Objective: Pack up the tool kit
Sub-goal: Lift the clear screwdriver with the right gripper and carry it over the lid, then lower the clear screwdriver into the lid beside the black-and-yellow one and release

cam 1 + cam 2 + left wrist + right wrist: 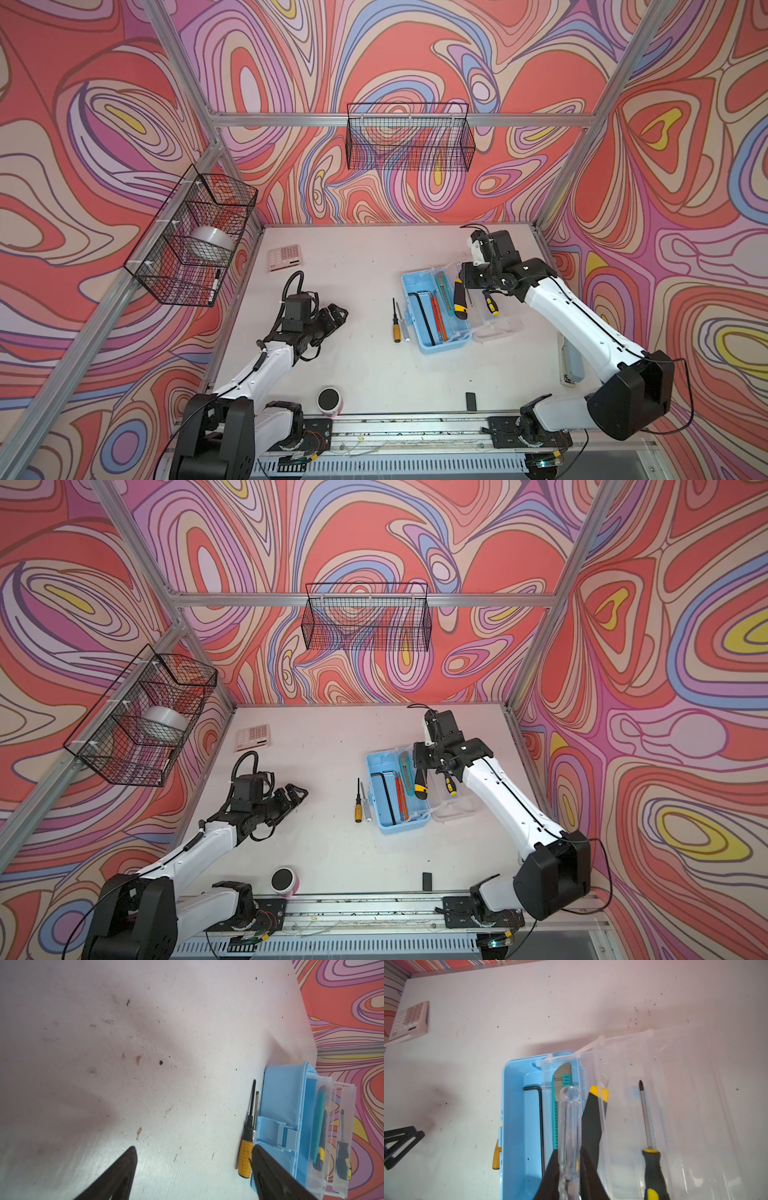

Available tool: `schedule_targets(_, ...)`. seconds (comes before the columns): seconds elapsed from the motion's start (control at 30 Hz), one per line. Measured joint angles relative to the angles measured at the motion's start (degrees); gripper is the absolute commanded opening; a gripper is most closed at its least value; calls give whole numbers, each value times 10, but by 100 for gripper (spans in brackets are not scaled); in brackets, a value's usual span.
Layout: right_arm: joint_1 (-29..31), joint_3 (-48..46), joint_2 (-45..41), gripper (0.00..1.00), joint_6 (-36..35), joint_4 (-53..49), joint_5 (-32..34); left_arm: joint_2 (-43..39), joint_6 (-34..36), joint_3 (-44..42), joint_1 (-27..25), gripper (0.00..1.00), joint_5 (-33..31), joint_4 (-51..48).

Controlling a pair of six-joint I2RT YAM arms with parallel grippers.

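Your blue case (415,284) is lying open on the table (353,374), and I'd say you're roughly midway. Inside it you're already looking at the hex keys (422,311), the teal knife (555,1122) and some orange sticks (436,316) I can't identify. The yellow-black knife (459,299) is resting slanted over the case's lid-side rim, only half in.

Your right gripper (568,1153) is hovering right over the case, jaws pinching a clear-handled screwdriver (570,1118), so my guess is that one's going in next.

Waiting to be packed:
- a black-yellow screwdriver (652,1167) lying on the clear lid (695,1105), which is folded flat beside the case
- a yellow-handled screwdriver (246,1155) and a thin one (405,326), both lying just beside the case's latch wall

The lid isn't closed yet. Your left gripper (194,1148) is idling well away from the case on that latch side, jaws spread wide and holding nothing.

Hard to see:
- the held driver's shaft is disappearing behind the fingers in the right wrist view
- the thin driver is partly hiding behind a left finger (270,1167)
- a pale stapler (575,365) beyond the lid is half tucked under the right arm
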Motion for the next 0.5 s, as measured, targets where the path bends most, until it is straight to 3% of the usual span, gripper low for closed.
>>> schedule_targets(0.5,-33,-46,77,0,-44,42,73,18,1,10,-5,86,8,19)
